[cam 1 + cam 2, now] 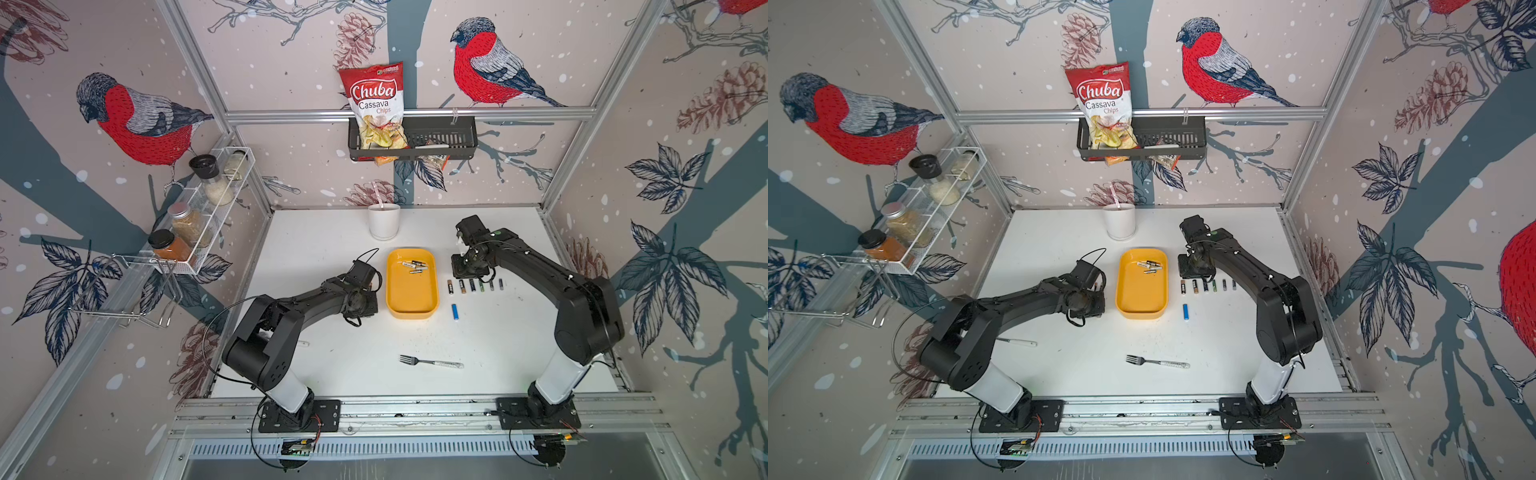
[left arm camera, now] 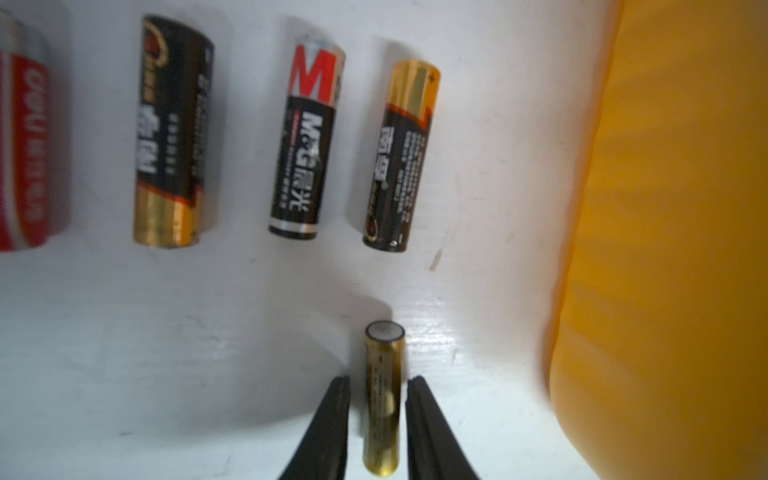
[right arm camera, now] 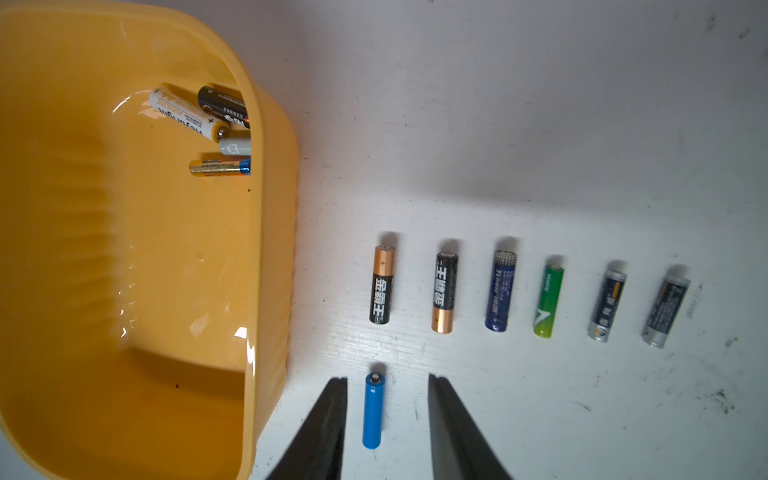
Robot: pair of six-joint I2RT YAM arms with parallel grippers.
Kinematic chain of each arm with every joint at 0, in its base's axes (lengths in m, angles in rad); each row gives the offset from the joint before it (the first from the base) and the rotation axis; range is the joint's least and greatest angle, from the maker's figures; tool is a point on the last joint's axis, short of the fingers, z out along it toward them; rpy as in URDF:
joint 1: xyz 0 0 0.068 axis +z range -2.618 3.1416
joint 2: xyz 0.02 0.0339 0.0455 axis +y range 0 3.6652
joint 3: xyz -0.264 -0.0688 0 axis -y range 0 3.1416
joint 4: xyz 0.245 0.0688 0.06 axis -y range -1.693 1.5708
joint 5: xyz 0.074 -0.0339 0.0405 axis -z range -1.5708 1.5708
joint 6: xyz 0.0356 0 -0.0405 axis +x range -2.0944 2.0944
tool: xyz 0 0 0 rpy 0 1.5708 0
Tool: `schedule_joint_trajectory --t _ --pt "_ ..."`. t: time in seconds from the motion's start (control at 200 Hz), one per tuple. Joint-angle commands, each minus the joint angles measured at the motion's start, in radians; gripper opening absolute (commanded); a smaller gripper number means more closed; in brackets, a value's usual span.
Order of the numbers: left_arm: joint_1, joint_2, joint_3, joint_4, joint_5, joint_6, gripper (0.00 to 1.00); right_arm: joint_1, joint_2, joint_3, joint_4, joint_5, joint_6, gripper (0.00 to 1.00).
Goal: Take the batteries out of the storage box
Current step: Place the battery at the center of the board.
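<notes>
Overhead pair, close downward wrist views sharing box [image 3: 124, 257]

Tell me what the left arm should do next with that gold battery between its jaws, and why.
Probably lift the left gripper straight up and clear. The gold battery already lies on the table with the jaws standing clear of both its sides, so it looks released, and four batteries wait in the yellow box.
</notes>
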Motion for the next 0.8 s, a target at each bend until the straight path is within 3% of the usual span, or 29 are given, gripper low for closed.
schedule_joint_trajectory --t 0.0,0.405,0.635,0.79 --pt "0.0 -0.01 0.008 -0.021 -0.01 0.011 0.3 0.002 -0.002 -0.001 -0.01 0.01 -0.001 0.39" --pt "0.0 -0.057 0.044 -0.033 0.003 0.004 0.3 0.075 0.02 0.127 -0.067 0.023 0.001 0.39" --pt "0.007 -0.084 0.064 -0.067 -0.008 0.013 0.31 0.178 0.144 0.317 -0.117 0.014 -0.005 0.41" --pt "0.013 -0.098 0.067 -0.066 -0.008 0.012 0.31 0.202 0.243 0.36 -0.076 0.003 -0.036 0.41"
